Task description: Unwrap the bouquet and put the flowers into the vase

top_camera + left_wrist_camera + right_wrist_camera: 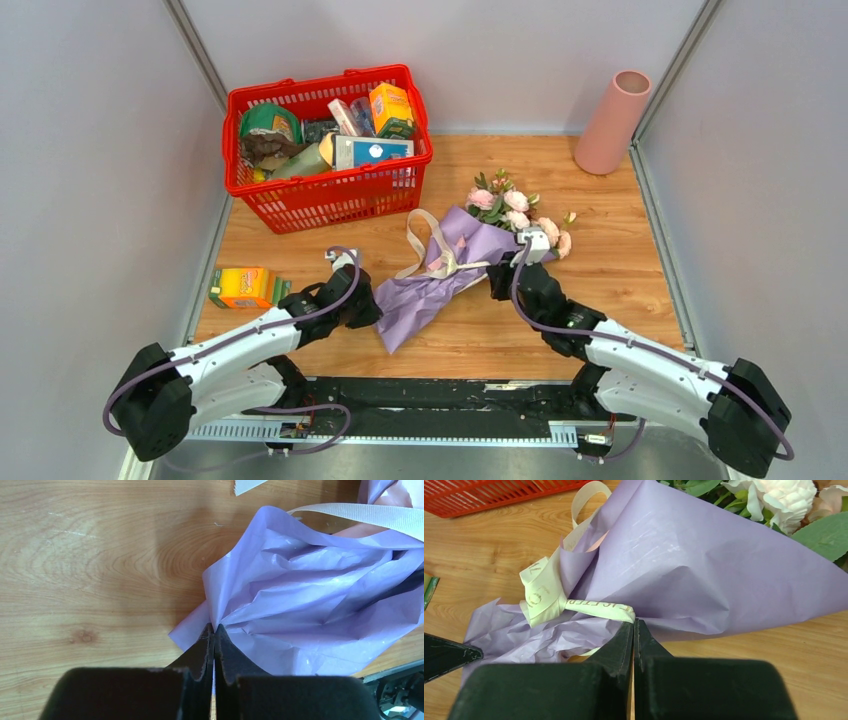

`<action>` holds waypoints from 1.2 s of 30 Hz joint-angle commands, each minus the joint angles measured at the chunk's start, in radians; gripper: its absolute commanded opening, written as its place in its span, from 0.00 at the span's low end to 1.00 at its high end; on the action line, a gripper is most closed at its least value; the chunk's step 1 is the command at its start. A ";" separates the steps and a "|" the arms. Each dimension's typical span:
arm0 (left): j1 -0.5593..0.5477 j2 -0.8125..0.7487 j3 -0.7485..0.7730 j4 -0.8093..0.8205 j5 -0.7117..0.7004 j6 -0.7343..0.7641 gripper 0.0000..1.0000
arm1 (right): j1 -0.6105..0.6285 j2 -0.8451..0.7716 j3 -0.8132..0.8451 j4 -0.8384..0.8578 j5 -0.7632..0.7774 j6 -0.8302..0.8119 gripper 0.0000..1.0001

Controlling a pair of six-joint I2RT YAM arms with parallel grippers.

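Bouquet (452,266) likely light, crushable | left gripper (214,628) clamped on crinkly paper (310,595) edge | right gripper (634,625) clamped on ribbon (542,595) tail: best hold

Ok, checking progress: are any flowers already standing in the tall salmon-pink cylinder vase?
No, no stems rise from the vase; the pink roses lie wrapped in lilac paper on the wooden table.

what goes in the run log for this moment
bouquet: wrapped, lying on table | left gripper: shut, tips at lilac paper edge | right gripper: shut, tips at ribbon | vase: upright, back right
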 commanded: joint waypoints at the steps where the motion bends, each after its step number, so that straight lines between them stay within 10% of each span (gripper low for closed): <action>1: 0.002 -0.007 -0.020 -0.068 -0.035 -0.009 0.00 | -0.037 -0.063 -0.008 0.040 0.092 0.013 0.00; 6: -0.003 -0.050 -0.011 -0.026 0.052 0.026 0.07 | -0.042 -0.042 0.000 0.109 -0.203 -0.063 0.00; 10: -0.009 -0.128 0.076 -0.065 0.083 0.081 0.48 | -0.043 -0.008 0.059 -0.023 -0.351 -0.048 0.00; 14: -0.009 -0.147 0.212 -0.122 0.070 0.164 0.62 | -0.043 -0.032 0.080 -0.063 -0.428 -0.048 0.00; 36: -0.010 0.483 0.539 0.116 0.317 0.298 0.55 | -0.043 -0.111 -0.017 0.018 -0.505 -0.086 0.00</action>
